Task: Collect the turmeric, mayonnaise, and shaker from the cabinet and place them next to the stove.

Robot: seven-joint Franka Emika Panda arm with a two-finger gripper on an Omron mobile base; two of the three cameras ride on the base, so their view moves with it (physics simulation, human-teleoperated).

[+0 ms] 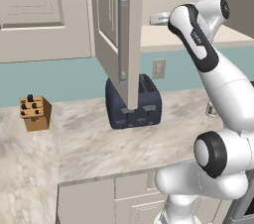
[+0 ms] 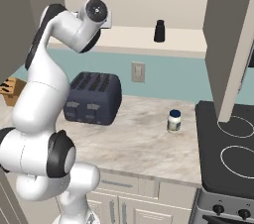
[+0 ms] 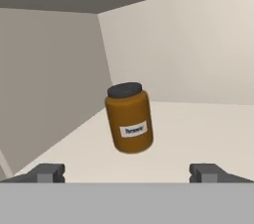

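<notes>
The gripper (image 3: pixel 127 173), its 2 fingertips spread wide and holding nothing, faces the turmeric (image 3: pixel 129 117) upright on the cabinet (image 3: pixel 198 129) shelf, seemingly near the back left corner.

Item 1: the turmeric (image 3: pixel 129 118), an orange-brown jar with a dark lid, is carrying a small white label on its front; one short dark word is showing there, too blurred to read.

Item 2: the mayonnaise (image 2: pixel 174 121), a white jar with a dark blue lid, is bearing a pale label with dark marks; nothing on it is resolving into letters.

Item 3: the robot arm (image 1: pixel 197 40) is showing a small pale marking on its dark upper segment, too small to make out.
</notes>
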